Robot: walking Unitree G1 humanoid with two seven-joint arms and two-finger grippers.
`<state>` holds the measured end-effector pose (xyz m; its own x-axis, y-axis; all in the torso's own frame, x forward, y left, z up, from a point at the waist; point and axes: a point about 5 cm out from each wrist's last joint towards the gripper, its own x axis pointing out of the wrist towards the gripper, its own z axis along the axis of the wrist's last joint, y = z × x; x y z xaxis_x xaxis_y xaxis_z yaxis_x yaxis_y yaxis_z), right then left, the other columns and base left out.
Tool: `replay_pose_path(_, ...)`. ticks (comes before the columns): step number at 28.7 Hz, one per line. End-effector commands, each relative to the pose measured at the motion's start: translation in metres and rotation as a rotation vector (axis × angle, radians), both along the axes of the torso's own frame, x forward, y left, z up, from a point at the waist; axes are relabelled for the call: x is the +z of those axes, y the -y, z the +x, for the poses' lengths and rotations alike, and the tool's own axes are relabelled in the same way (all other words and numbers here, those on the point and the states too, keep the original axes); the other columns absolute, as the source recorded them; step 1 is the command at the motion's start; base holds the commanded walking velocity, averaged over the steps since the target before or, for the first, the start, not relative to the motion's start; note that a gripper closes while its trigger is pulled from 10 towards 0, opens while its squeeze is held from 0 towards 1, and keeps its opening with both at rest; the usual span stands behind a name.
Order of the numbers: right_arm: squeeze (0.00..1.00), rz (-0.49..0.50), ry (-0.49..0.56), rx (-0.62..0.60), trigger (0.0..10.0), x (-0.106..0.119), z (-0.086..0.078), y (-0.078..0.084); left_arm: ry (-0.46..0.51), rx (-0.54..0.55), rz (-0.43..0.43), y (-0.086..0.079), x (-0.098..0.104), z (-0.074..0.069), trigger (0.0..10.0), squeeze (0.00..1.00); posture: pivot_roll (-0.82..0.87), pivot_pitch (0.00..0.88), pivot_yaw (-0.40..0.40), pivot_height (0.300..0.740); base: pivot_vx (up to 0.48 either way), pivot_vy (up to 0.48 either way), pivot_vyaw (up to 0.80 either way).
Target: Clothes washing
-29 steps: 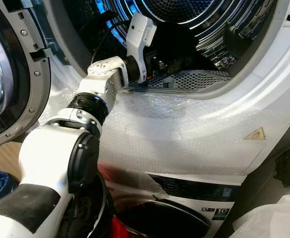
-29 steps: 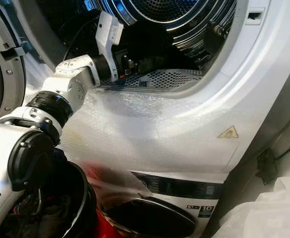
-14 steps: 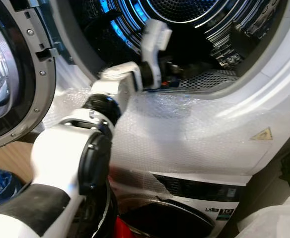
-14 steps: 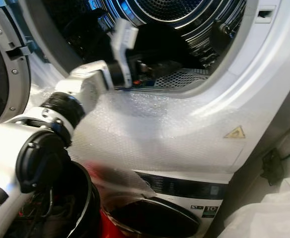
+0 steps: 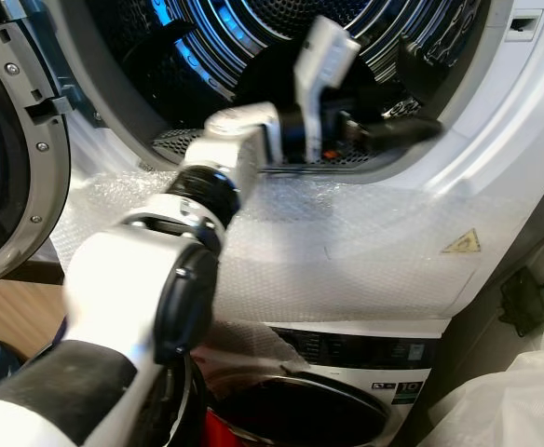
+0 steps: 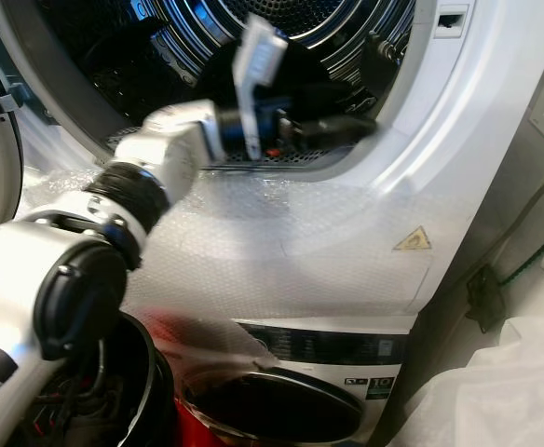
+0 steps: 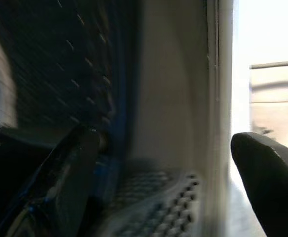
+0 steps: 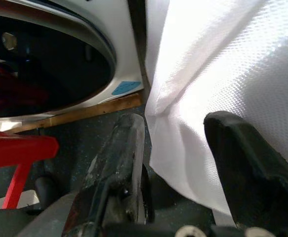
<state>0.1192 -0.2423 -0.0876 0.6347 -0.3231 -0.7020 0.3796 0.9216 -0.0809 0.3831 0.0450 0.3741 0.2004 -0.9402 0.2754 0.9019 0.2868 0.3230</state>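
Head views evenly bright, motion-blurred on the left arm (image 5: 207, 196). Blue glow and glints on the drum (image 5: 253, 37) ribs, its interior dark. Left wrist view soft, dim inside the drum, blown out white beyond its rim. Right wrist view well lit, fingers (image 8: 117, 163) defocused.

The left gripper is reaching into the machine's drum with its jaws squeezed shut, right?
Not quite. The left gripper is reaching into the drum, but its jaws are open. The left wrist view shows the two black fingers set wide apart with nothing between them.
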Motion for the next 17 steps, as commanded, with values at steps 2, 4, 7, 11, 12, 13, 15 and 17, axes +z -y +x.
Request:
replay_pose_path(2,0.00,0.032,-0.016,0.016,10.0,-0.002,0.007,-0.012,0.244,0.018,-0.027,-0.015,0.022,-0.011,10.0,0.00,-0.07,0.000,0.093,0.740,0.000,0.000,0.00)
replay_pose_path(4,0.00,0.045,-0.017,0.037,10.0,-0.002,0.015,-0.018,0.326,0.036,-0.048,-0.018,0.023,-0.019,10.0,0.00,-0.01,0.000,0.089,0.740,0.000,0.000,0.00)
replay_pose_path(7,0.00,0.061,-0.017,0.072,10.0,-0.001,0.028,-0.027,0.400,0.037,-0.048,-0.016,0.013,-0.036,10.0,0.00,0.03,0.000,0.088,0.740,0.000,0.000,0.00)
replay_pose_path(11,0.00,0.074,-0.005,0.094,10.0,0.002,0.042,-0.037,0.398,0.097,-0.094,-0.010,-0.011,-0.050,10.0,0.00,0.08,0.000,0.092,0.740,0.000,0.000,0.00)
replay_pose_path(12,0.00,0.078,0.001,0.099,10.0,0.003,0.045,-0.040,0.391,0.127,-0.100,-0.009,-0.022,-0.055,10.0,0.00,0.09,0.000,0.095,0.740,0.000,0.000,0.00)
replay_pose_path(13,0.00,0.082,0.014,0.099,10.0,0.005,0.051,-0.043,0.380,0.204,-0.135,-0.011,-0.039,-0.065,10.0,0.00,0.11,0.000,0.094,0.740,0.000,0.000,0.00)
replay_pose_path(15,0.00,0.083,0.020,0.099,10.0,0.006,0.055,-0.045,0.365,0.288,-0.186,-0.015,-0.045,-0.072,10.0,0.00,0.13,0.000,0.093,0.740,0.000,0.000,0.00)
replay_pose_path(17,0.00,0.084,0.017,0.109,10.0,0.006,0.056,-0.047,0.348,0.387,-0.233,-0.020,-0.044,-0.078,10.0,0.00,0.15,0.000,0.091,0.740,0.000,0.000,0.00)
